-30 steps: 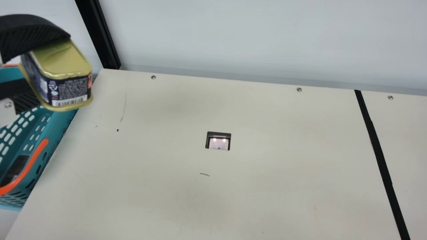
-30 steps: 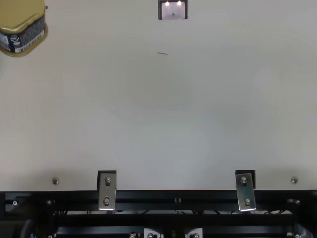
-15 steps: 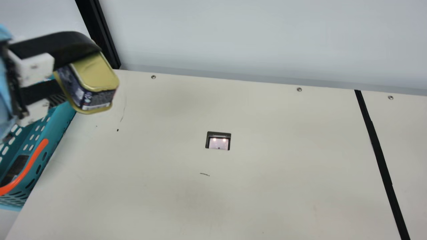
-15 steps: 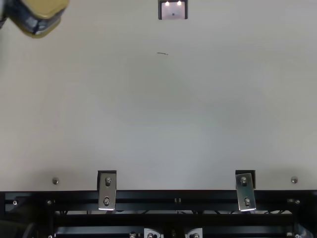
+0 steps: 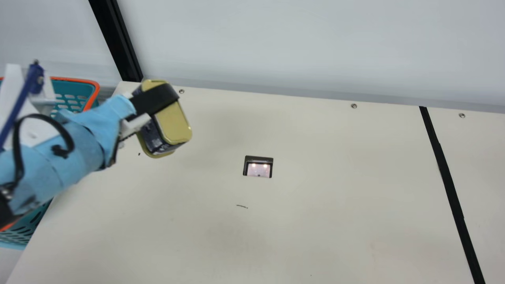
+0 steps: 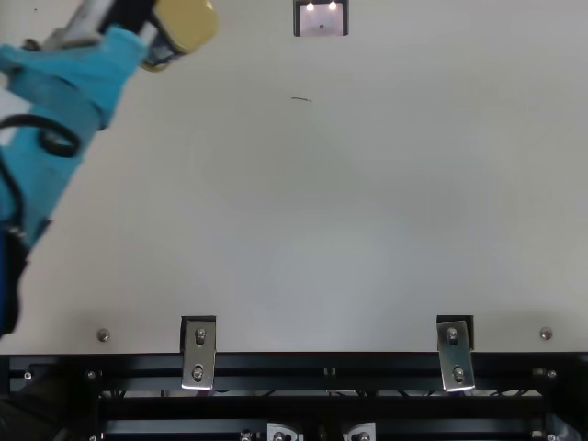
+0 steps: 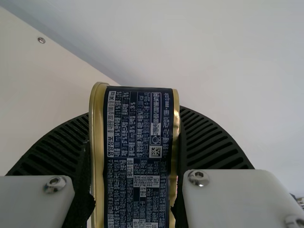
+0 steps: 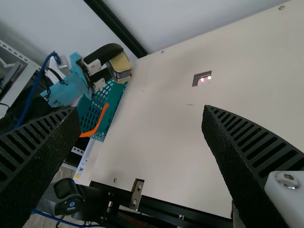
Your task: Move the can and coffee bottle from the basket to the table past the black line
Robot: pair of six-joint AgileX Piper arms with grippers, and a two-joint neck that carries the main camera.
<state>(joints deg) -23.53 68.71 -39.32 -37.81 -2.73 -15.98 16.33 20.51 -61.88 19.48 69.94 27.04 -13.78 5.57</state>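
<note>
In the main view my left gripper (image 5: 159,110) is shut on the gold and navy can (image 5: 175,124), held tilted in the air over the table's back left. The top view has part of the can (image 6: 188,20) at its upper edge. Its printed side faces the left wrist view, where the can (image 7: 137,152) stands between the ribbed fingers of my left gripper (image 7: 135,137). The black line (image 5: 449,177) runs far to the right. My left arm covers much of the teal basket (image 5: 75,81). In the right wrist view my right gripper (image 8: 141,114) is open with nothing between its fingers.
A small recessed metal fitting (image 5: 258,167) lies in the middle of the table (image 5: 315,221). A black post (image 5: 118,43) rises at the back left corner, beside the pale wall. Metal brackets (image 6: 199,354) line the table's front edge.
My left gripper has carried the can to the right, away from above the basket, turning it on the way. More of the left arm has come into the main and top views.
</note>
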